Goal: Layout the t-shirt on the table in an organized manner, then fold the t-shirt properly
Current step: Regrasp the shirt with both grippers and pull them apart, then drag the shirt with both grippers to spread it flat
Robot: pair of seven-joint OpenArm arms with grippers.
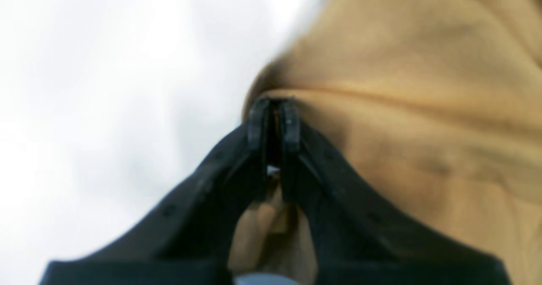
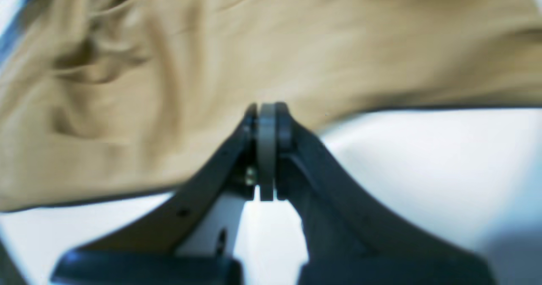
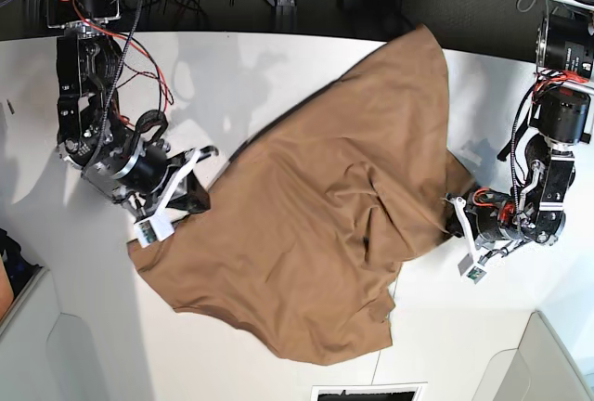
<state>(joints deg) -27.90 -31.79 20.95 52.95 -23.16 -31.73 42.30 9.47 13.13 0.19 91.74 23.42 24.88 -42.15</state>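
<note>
While the t-shirt lies spread and wrinkled across the table, the left gripper pinches its edge, and the right gripper is empty above the opposite edge, jaws fully closed.

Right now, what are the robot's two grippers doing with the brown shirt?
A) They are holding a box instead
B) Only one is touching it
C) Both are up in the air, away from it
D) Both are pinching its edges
B: only the left gripper is shut on the t-shirt; the right gripper is shut on nothing, above it.
</note>
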